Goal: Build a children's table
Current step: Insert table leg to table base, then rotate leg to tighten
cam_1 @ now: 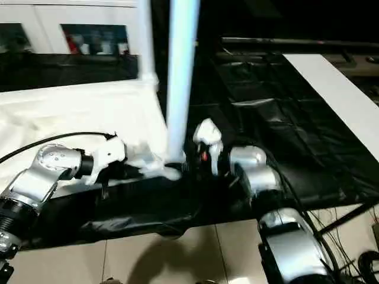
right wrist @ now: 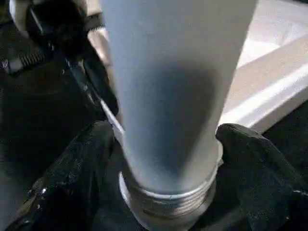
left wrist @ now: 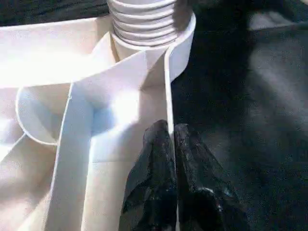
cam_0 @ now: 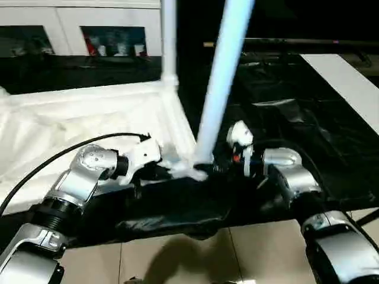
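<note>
- The upturned white tabletop (cam_0: pixel 89 118) lay on the black-covered counter (cam_0: pixel 284 118), a leg (cam_0: pixel 216 100) standing in its near corner socket (left wrist: pixel 144 29).
- The left gripper (left wrist: pixel 171 144), jaws pressed together, pinched the tabletop's rim.
- The right gripper (right wrist: pixel 168 159) had its jaws spread either side of the leg's threaded base.

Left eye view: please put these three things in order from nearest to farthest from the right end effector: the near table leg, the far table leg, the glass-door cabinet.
1. The near table leg, right beside the right end effector, at the tabletop's near corner.
2. The far table leg, standing at the far corner, behind and to the left.
3. The glass-door cabinet, at the back, beyond the tabletop.
</note>
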Controlling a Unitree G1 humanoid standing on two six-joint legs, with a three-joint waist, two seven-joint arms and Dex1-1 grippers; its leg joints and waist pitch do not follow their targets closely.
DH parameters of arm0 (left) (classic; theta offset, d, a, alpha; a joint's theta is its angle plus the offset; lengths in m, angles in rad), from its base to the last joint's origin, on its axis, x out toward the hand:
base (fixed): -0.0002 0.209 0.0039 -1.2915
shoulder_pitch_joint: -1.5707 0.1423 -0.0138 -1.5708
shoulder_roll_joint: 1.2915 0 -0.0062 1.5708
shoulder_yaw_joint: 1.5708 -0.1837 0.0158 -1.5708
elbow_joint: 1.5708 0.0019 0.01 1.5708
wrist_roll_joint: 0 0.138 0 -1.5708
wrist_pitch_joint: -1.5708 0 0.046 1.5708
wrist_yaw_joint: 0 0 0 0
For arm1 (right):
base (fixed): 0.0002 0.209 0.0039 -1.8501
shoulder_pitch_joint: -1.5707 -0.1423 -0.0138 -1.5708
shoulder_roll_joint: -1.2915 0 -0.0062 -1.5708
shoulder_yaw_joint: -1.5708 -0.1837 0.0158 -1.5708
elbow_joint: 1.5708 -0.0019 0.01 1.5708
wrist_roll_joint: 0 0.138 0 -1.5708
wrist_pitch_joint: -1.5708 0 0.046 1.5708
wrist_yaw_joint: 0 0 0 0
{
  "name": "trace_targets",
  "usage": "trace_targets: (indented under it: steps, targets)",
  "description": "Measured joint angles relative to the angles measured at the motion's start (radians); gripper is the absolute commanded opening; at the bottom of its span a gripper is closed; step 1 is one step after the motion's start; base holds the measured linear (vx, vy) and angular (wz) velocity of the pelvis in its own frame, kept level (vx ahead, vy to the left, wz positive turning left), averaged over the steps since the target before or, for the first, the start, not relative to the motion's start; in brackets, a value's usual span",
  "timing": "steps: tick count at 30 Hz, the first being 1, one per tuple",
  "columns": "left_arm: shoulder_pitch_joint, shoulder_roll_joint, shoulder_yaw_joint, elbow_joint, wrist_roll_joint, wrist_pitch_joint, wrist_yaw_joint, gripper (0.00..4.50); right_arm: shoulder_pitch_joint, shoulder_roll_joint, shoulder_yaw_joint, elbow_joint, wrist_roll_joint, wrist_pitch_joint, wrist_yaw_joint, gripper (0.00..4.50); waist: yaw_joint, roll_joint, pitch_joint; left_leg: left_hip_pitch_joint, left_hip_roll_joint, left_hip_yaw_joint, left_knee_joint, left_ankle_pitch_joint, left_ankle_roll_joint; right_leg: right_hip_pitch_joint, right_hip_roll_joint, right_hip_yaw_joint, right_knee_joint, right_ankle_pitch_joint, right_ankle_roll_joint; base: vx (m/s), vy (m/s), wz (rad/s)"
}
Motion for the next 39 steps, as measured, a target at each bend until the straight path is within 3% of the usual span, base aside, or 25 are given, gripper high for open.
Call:
trace_targets:
  steps: [5, 17, 28, 34, 36, 39]
  targets:
    - [-0.001, 0.005, 0.000, 0.030, -0.009, -0.038, -0.025, 0.00, 0.027, 0.000, 0.015, -0.033, -0.017, 0.000, 0.003, 3.69, 0.004, -0.001, 0.000, 0.000, 0.000, 0.001, 0.002, 0.000, -0.001, 0.000, -0.001, 0.001, 0.005, 0.000, 0.000, 0.000, 0.000, 0.00]
    - [-0.005, 0.005, 0.000, 0.055, -0.010, -0.074, -0.036, 0.00, 0.031, 0.003, 0.013, -0.044, -0.021, -0.002, -0.001, 2.76, 0.004, -0.001, 0.001, 0.000, 0.000, 0.001, 0.003, 0.001, -0.002, 0.001, -0.001, 0.002, 0.007, 0.000, 0.000, 0.000, 0.000, 0.00]
    - [-0.003, 0.005, 0.000, 0.064, -0.010, -0.081, -0.040, 0.00, 0.053, 0.012, 0.009, -0.047, -0.021, -0.018, -0.022, 2.72, 0.004, -0.002, 0.000, 0.000, 0.001, 0.001, 0.008, 0.001, -0.002, 0.003, -0.002, 0.002, 0.011, 0.000, 0.000, 0.000, 0.000, 0.00]
    - [-0.022, -0.039, 0.015, 0.110, 0.031, -0.054, 0.095, 0.00, 0.025, 0.089, -0.034, 0.045, -0.025, -0.015, -0.243, 2.72, -0.006, -0.005, -0.002, 0.010, 0.000, 0.001, 0.009, -0.002, -0.008, 0.010, -0.002, 0.003, 0.012, 0.003, 0.000, 0.000, 0.000, 0.00]
    - [-0.048, -0.081, 0.017, 0.139, 0.057, -0.002, 0.170, 0.00, 0.000, 0.127, -0.062, 0.093, -0.026, 0.007, -0.380, 2.72, -0.010, -0.005, -0.002, 0.018, -0.001, 0.002, 0.008, -0.002, -0.008, 0.016, -0.002, 0.005, 0.011, 0.003, 0.001, 0.000, 0.000, 0.00]
    - [-0.076, -0.140, 0.019, 0.151, 0.076, 0.085, 0.263, 0.00, -0.038, 0.175, -0.091, 0.151, -0.028, 0.024, -0.562, 2.72, -0.021, -0.006, -0.002, 0.019, -0.001, 0.002, 0.008, -0.002, -0.008, 0.017, -0.002, 0.006, 0.010, 0.000, 0.005, 0.000, 0.000, 0.00]
